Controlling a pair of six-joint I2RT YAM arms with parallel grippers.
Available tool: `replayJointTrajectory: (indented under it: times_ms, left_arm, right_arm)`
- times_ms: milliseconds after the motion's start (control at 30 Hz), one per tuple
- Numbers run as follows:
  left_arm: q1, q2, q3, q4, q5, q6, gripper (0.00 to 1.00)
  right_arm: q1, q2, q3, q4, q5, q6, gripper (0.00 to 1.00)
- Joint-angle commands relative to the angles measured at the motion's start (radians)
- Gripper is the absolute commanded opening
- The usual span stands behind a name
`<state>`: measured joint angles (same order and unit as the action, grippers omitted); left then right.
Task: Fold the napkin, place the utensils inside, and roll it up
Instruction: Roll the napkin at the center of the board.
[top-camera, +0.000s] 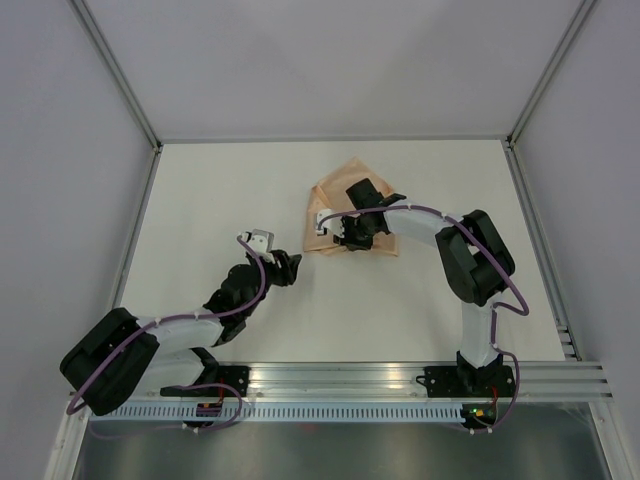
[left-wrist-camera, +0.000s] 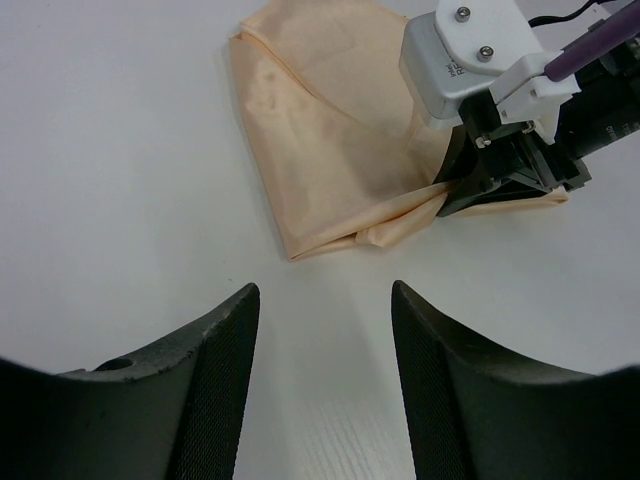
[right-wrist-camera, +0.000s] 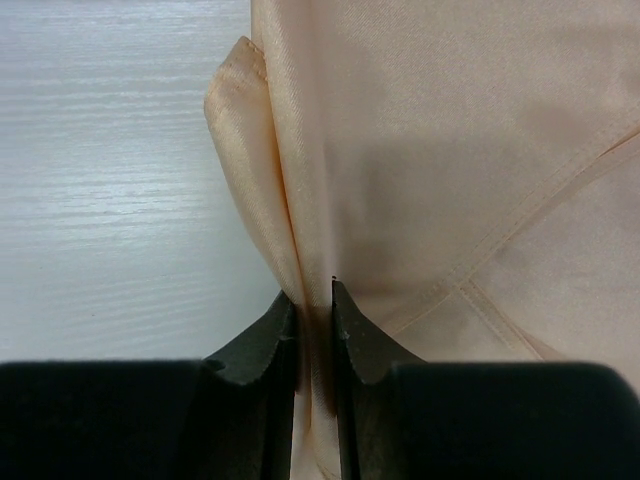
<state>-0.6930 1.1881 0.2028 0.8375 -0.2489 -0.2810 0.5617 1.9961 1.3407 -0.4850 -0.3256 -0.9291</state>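
Observation:
The peach-orange napkin (top-camera: 345, 190) lies folded and rumpled on the white table, back centre. It also shows in the left wrist view (left-wrist-camera: 330, 130) and fills the right wrist view (right-wrist-camera: 450, 150). My right gripper (top-camera: 348, 232) is at its near edge, shut on a pinched fold of the cloth (right-wrist-camera: 313, 300). My left gripper (top-camera: 290, 266) is open and empty, above the table to the near left of the napkin, its fingertips (left-wrist-camera: 240, 300) apart over bare table. The utensil is hidden or out of view.
White walls with metal corner posts (top-camera: 120, 75) enclose the table. A metal rail (top-camera: 400, 380) runs along the near edge by the arm bases.

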Motion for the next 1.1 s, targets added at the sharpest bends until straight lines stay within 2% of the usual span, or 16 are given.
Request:
replayJointTrajectory:
  times_ms: [0, 267, 433, 567, 733, 933, 1067]
  left_arm:
    - [-0.017, -0.013, 0.018, 0.022, 0.019, 0.016, 0.60]
    - [-0.120, -0.012, 0.060, -0.023, -0.024, 0.109, 0.59]
    - [-0.223, 0.001, 0.096, -0.064, -0.066, 0.216, 0.57]
    - [-0.290, 0.076, 0.122, -0.040, -0.101, 0.337, 0.57]
    - [-0.349, 0.171, 0.127, 0.101, -0.104, 0.456, 0.61]
    - [-0.392, 0.313, 0.139, 0.300, -0.027, 0.661, 0.65]
    - [-0.402, 0.396, 0.199, 0.302, 0.029, 0.726, 0.66]
  right_arm:
    - [0.003, 0.070, -0.044, -0.242, -0.062, -0.017, 0.17]
    - [0.003, 0.070, -0.048, -0.397, -0.136, -0.080, 0.17]
    - [0.001, 0.073, -0.048, -0.466, -0.173, -0.109, 0.16]
    - [-0.003, 0.096, -0.023, -0.519, -0.190, -0.125, 0.16]
    - [-0.025, 0.133, 0.021, -0.572, -0.202, -0.145, 0.16]
    - [-0.043, 0.171, 0.051, -0.596, -0.213, -0.151, 0.16]
    - [-0.049, 0.197, 0.064, -0.599, -0.214, -0.152, 0.16]
